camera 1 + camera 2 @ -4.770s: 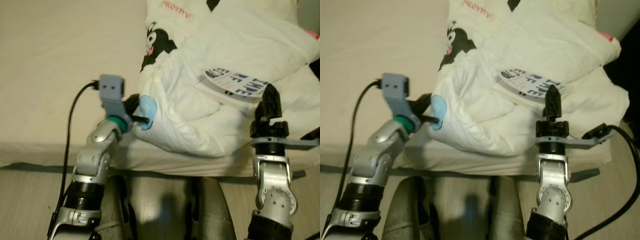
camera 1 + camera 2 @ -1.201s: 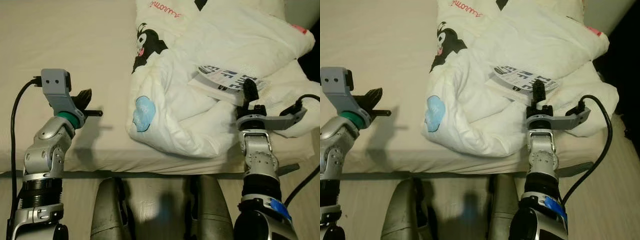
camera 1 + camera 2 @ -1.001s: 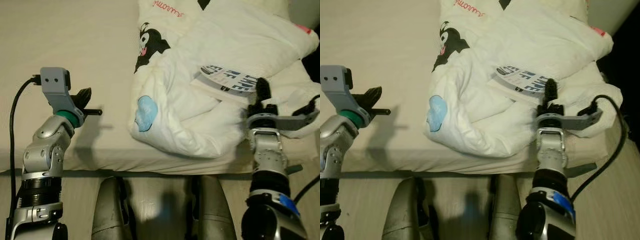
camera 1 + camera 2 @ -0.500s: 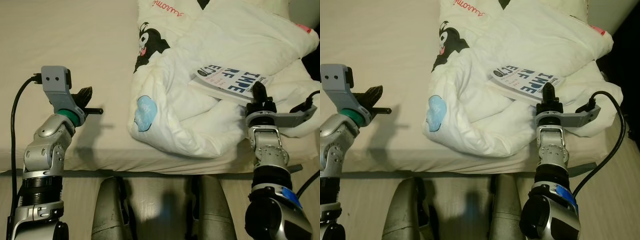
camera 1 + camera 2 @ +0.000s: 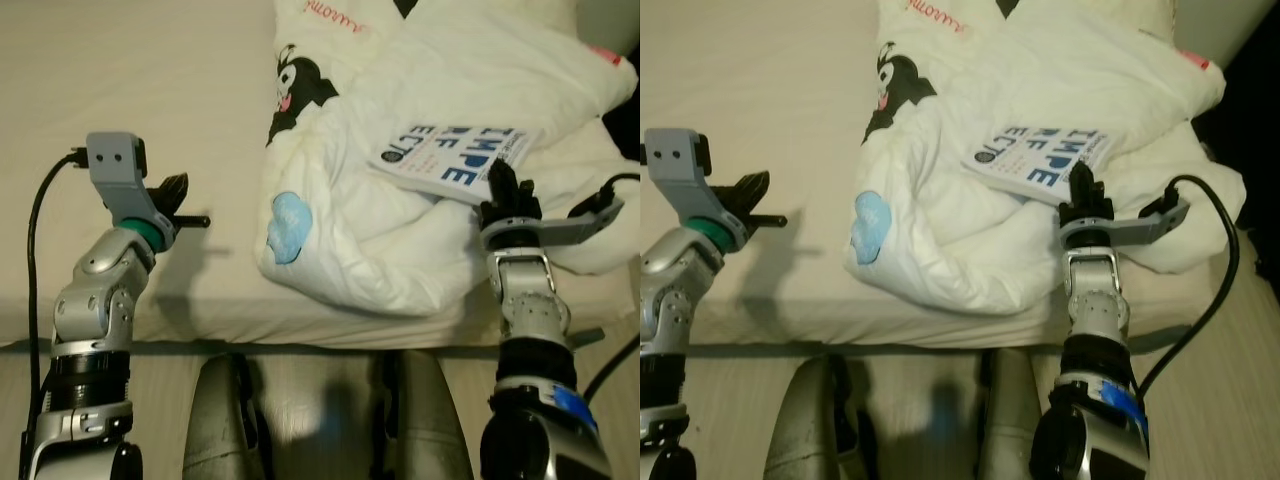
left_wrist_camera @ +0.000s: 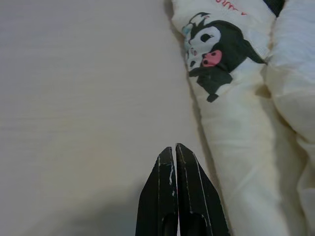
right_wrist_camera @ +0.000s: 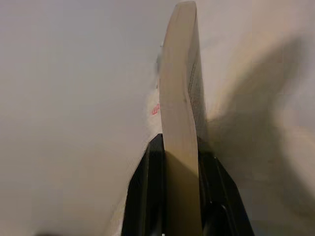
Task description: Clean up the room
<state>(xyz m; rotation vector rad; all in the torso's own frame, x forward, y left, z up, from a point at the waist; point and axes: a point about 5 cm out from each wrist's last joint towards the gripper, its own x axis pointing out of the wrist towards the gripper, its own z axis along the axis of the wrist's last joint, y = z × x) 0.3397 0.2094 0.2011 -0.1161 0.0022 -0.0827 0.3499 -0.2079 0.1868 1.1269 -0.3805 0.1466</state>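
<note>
— White cotton, that rumpled duvet with cartoon prints (image 5: 400, 150), heaped on the right half of the beige-sheeted bed (image 5: 120, 90). Where's the book?

— The thin white paperback with blue lettering (image 5: 455, 162) sits on the duvet's near right side, its near edge clamped in the right gripper (image 5: 505, 190); its page edge stands between the two fingers (image 7: 147, 196).

— And the left gripper (image 5: 185, 215)?

— Over bare sheet, left of the duvet, fingers (image 6: 167, 196) pressed together, holding nothing.
</note>
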